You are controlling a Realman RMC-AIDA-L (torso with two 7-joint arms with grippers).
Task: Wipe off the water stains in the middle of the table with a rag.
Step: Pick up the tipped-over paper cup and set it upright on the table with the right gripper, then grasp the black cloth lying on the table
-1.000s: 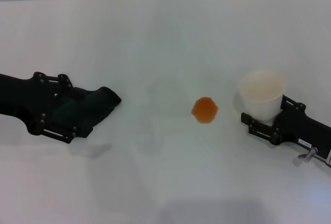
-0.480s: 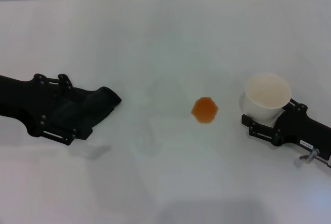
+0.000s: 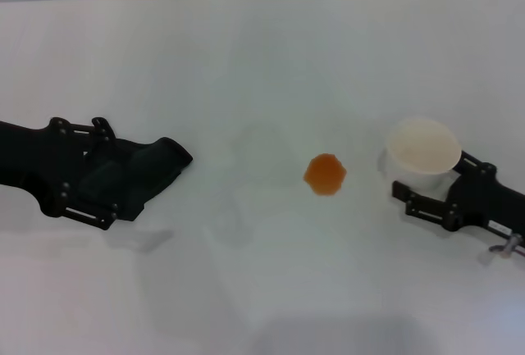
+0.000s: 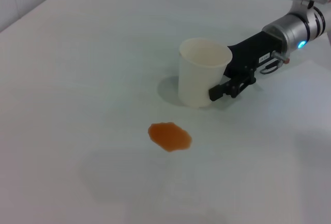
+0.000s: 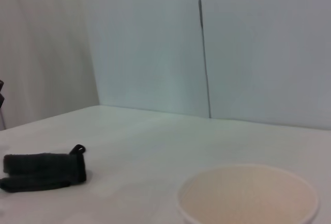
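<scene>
The water stain (image 3: 325, 174) is a small orange blob in the middle of the white table (image 3: 262, 60); it also shows in the left wrist view (image 4: 169, 136). The dark rag (image 3: 168, 158) lies at the left, a small loop tab at its end, and shows in the right wrist view (image 5: 44, 169). My left gripper (image 3: 123, 173) is open and hangs over the rag's near end, apparently a little above it. My right gripper (image 3: 432, 173) is open at the right, its jaws either side of a white paper cup (image 3: 422, 146).
The paper cup (image 4: 201, 79) stands upright just right of the stain, with one finger (image 4: 227, 87) of the right gripper beside its wall. A wall with a dark seam (image 5: 202, 48) runs behind the table's far edge.
The cup shifted a little and settled to the right of the stain. My right gripper then began to draw back to the right while the cup stayed. The left gripper and the rag have not moved.
</scene>
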